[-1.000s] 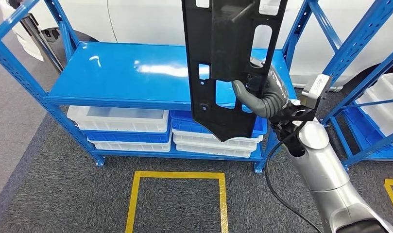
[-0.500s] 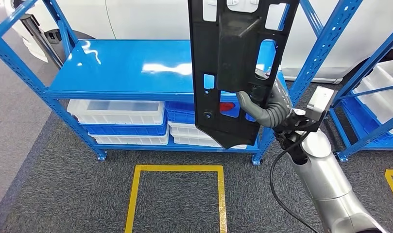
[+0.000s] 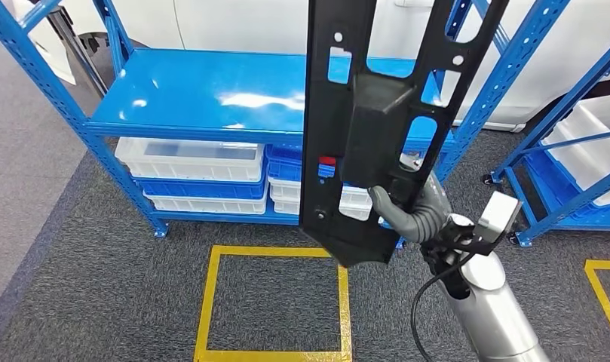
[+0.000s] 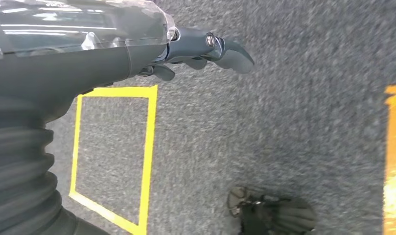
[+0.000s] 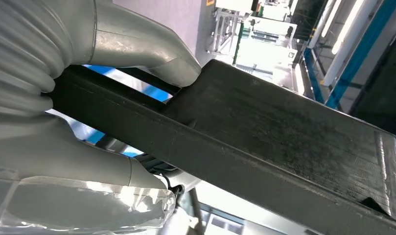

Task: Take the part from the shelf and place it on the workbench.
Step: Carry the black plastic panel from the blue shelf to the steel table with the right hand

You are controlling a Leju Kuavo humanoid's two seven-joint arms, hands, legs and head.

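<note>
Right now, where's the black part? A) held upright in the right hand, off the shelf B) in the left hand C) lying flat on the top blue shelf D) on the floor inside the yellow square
A: the black part stands upright in the grip of the right hand, in front of the blue shelf rather than on it; the left hand hangs over the carpet holding nothing.
</note>
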